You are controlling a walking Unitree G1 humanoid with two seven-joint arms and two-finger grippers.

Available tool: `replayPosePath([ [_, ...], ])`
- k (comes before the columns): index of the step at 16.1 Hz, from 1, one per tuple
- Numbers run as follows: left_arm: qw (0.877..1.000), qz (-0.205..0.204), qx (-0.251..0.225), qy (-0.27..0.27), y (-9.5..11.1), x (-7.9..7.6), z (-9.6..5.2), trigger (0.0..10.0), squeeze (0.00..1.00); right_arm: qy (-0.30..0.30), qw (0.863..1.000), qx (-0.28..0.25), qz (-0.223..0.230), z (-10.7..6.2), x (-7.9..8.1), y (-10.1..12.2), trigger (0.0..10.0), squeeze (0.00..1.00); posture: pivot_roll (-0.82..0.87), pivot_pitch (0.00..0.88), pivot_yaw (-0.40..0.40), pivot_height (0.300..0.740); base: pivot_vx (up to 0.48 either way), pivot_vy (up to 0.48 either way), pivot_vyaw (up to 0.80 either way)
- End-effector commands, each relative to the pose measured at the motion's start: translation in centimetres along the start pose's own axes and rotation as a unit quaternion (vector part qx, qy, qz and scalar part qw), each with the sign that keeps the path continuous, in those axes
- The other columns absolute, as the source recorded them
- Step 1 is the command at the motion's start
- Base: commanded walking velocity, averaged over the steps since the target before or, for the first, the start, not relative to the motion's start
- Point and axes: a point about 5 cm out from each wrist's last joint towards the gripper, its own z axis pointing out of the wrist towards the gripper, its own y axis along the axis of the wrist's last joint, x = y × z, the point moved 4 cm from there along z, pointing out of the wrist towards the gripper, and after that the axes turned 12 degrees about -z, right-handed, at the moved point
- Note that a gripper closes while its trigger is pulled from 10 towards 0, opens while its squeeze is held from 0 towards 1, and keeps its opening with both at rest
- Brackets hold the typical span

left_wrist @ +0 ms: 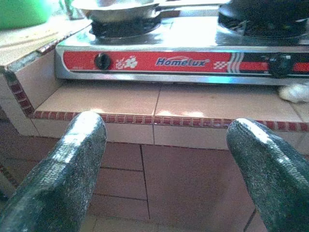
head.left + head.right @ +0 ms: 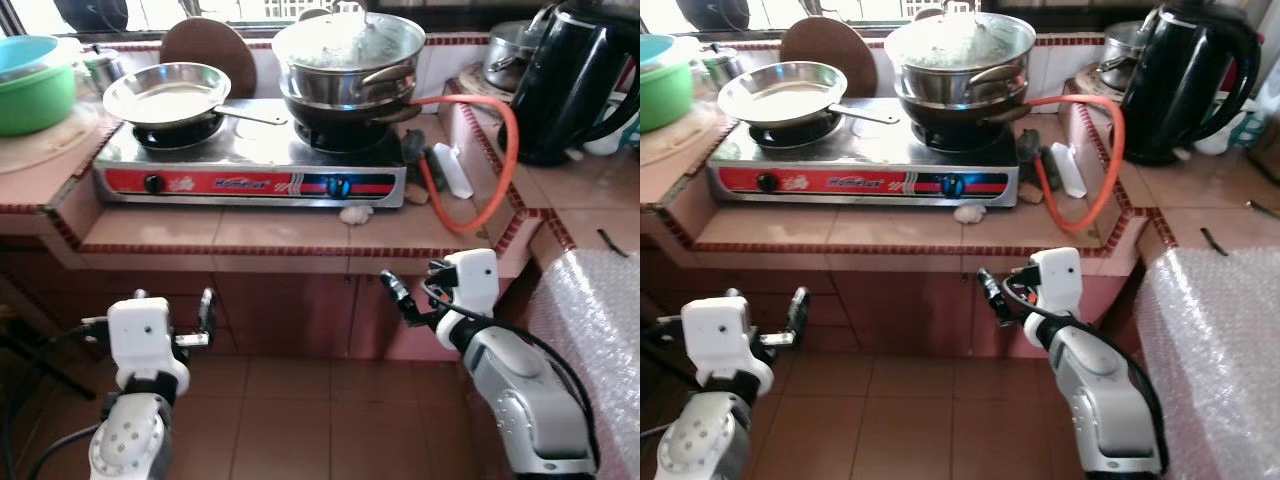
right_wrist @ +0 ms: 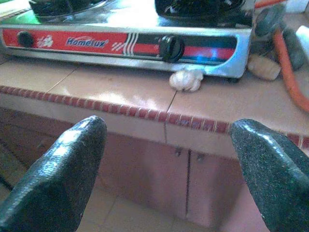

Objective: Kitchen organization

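Steel pan [image 2: 165, 92], lidded pot [image 2: 347, 62] on stove [image 2: 250, 165]; kettle [image 2: 568, 80] beside; both tools released below counter [image 2: 250, 232].

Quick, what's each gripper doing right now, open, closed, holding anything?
Left gripper: open, holding nothing, below the counter edge facing the stove.
Right gripper: open, holding nothing, also facing the stove.

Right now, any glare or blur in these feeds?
Eye views: sharp, window glare on the pot lid and pan. Left wrist view: stove top blown out, fingers soft. Right wrist view: fingers blurred, stove front readable.
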Motion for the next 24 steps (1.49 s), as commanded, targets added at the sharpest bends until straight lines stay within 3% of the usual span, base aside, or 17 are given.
replayPosePath([
  [1,1.0,-0.002,0.012,0.013,-0.4,0.6,0.1,10.0,0.0,-0.003,1.0,-0.011,-0.003,0.4,0.2,0.5,10.0,0.0,-0.08,0.066,0.014,0.74,0.0,0.0,0.0],
  [4,1.0,-0.013,0.003,0.001,0.3,0.3,0.8,10.0,0.0,-0.004,1.0,-0.026,0.013,0.8,0.3,1.1,10.0,0.0,-0.08,0.069,0.014,0.74,0.0,0.0,0.0],
  [8,1.0,-0.011,0.015,-0.006,-0.1,0.1,0.6,10.0,0.0,-0.018,0.999,-0.035,-0.006,0.7,0.1,1.3,10.0,0.0,-0.08,0.077,0.018,0.74,0.0,0.409,0.0],
  [10,1.0,-0.008,0.017,-0.007,-0.1,0.2,0.6,10.0,0.0,0.008,0.999,-0.035,0.025,0.4,0.7,1.1,10.0,0.0,-0.08,0.082,0.022,0.74,0.0,0.446,0.0],
  [15,1.0,-0.004,0.027,-0.009,-0.4,0.3,0.6,10.0,0.0,-0.008,0.998,-0.031,0.048,0.4,0.2,0.8,10.0,0.0,-0.08,0.084,0.029,0.74,0.0,0.458,0.0],
  [24,0.999,0.002,0.042,-0.02,-1.0,0.0,0.7,10.0,0.0,-0.055,0.998,-0.032,0.004,0.3,-0.9,0.5,10.0,0.0,-0.08,0.089,0.029,0.74,0.0,0.354,0.0],
])
